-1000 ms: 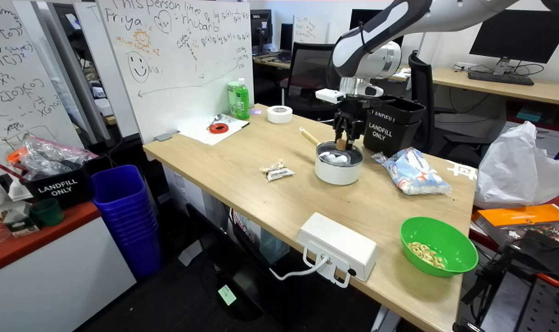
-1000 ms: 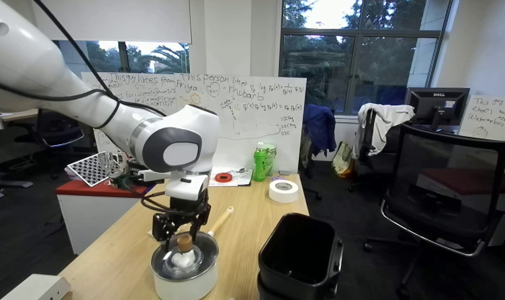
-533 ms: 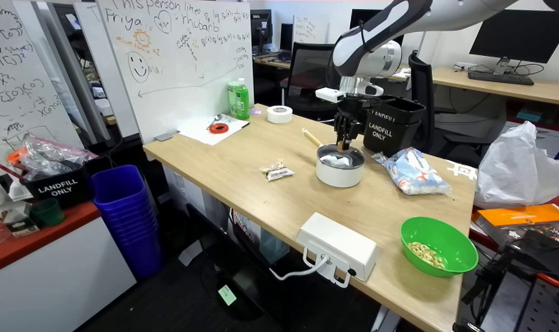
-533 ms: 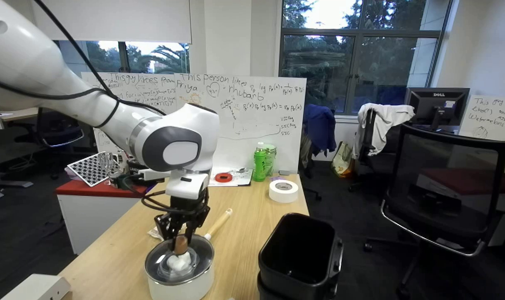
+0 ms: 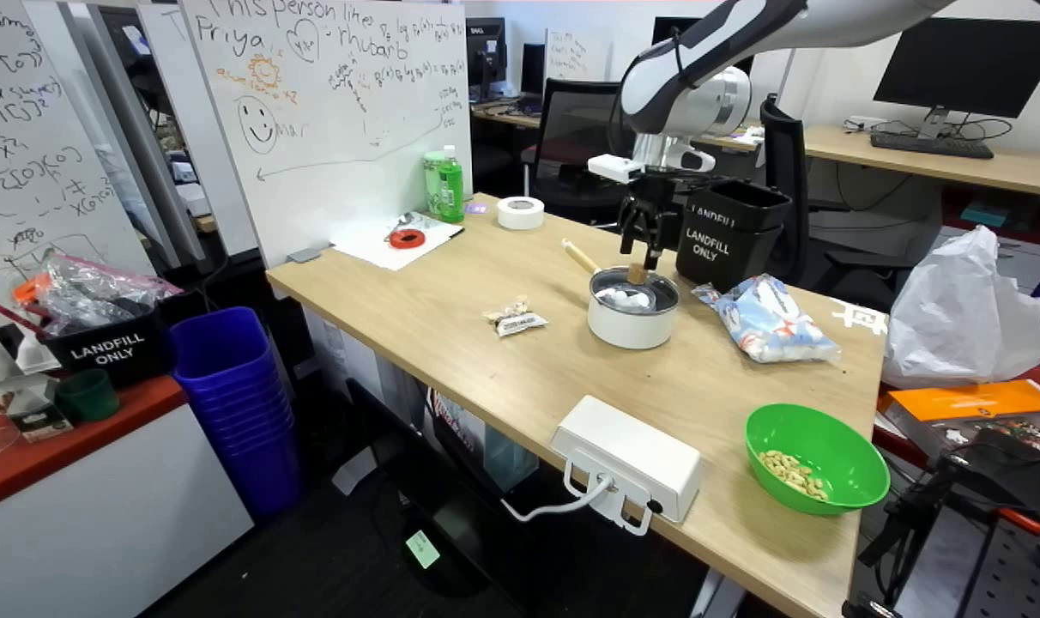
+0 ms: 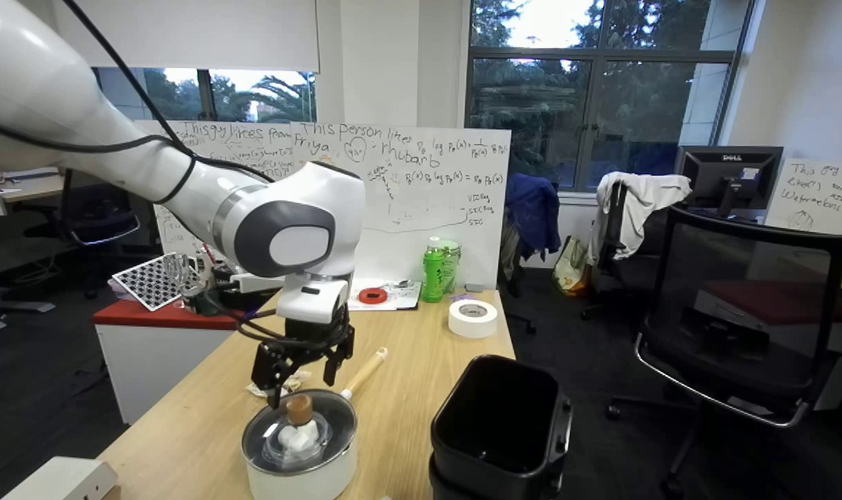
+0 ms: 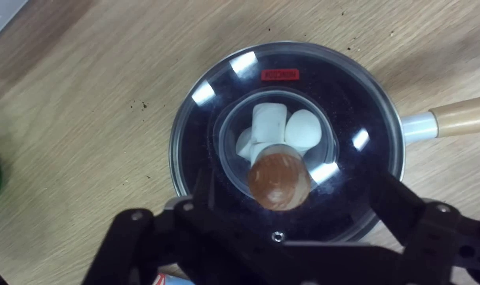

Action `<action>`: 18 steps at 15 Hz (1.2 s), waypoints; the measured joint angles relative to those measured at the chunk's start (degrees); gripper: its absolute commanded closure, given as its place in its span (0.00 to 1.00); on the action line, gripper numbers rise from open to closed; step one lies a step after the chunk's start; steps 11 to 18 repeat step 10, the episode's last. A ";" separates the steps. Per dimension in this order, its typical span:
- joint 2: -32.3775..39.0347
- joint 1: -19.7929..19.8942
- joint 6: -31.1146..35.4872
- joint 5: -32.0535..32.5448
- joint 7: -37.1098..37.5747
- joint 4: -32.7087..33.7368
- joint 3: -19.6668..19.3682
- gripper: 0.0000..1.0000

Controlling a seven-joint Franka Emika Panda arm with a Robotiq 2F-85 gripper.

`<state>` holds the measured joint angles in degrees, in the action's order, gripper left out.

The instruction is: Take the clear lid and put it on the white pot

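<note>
The clear lid [image 7: 355,99] lies flat on top of the white pot [image 5: 630,329]; its rim lines up with the pot's rim in the wrist view. The lid also shows in an exterior view [image 6: 334,420]. Its round brown wooden knob [image 7: 277,184] stands up from the middle. Through the glass I see white marshmallows [image 7: 268,122] in a small clear dish. The pot has a light wooden handle [image 7: 465,118]. My gripper [image 6: 301,392] is open just above the lid, its fingers apart on either side of the knob, touching nothing that I can see.
Two stacked black bins [image 6: 501,423] stand close beside the pot. A marshmallow bag [image 5: 773,322], a green bowl [image 5: 855,463] of yellowish bits, a white box [image 5: 627,455], a wrapper [image 5: 516,318] and a tape roll [image 5: 520,213] are on the table.
My fingers were close around the knob; they have now spread apart and the gripper has risen a little. The pot with the lid shifted slightly between the two earlier moments, then stayed still.
</note>
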<state>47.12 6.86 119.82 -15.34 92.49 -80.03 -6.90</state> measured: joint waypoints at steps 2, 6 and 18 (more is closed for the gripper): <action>-0.94 0.00 0.15 0.00 -0.61 -0.79 0.00 0.00; -3.18 0.00 -0.83 0.01 -3.25 -3.51 0.04 0.00; -3.33 0.00 -0.83 0.01 -3.52 -3.91 0.12 0.00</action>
